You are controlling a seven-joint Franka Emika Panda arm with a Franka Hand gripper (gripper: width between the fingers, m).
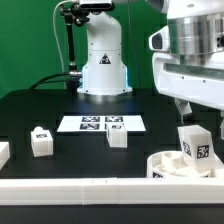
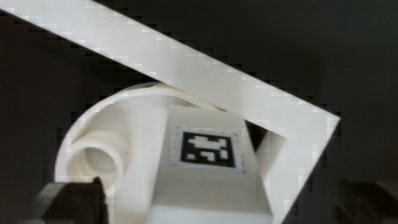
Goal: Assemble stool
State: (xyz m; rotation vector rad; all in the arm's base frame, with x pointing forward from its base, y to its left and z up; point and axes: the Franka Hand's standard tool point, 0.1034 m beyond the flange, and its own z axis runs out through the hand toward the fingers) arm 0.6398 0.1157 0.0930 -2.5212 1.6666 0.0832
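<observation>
The round white stool seat (image 1: pixel 166 166) lies at the exterior view's lower right, against the front rail. One white leg (image 1: pixel 196 146) with a black-and-white tag stands upright in the seat. My gripper (image 1: pixel 188 112) hangs just over that leg's top. In the wrist view the tagged leg (image 2: pixel 210 150) rises from the seat (image 2: pixel 103 140) between my dark fingers (image 2: pixel 79 200). The jaws stand open, one on each side of the leg, with a thin gap at the side. Two more legs (image 1: pixel 41 141) (image 1: pixel 117 135) lie loose on the black table.
The marker board (image 1: pixel 102 124) lies flat at the table's middle, in front of the robot base (image 1: pixel 103 70). A long white rail (image 1: pixel 90 190) runs along the front edge and shows as a diagonal band (image 2: pixel 160 50) in the wrist view. Another white part (image 1: pixel 3 152) sits at the far left.
</observation>
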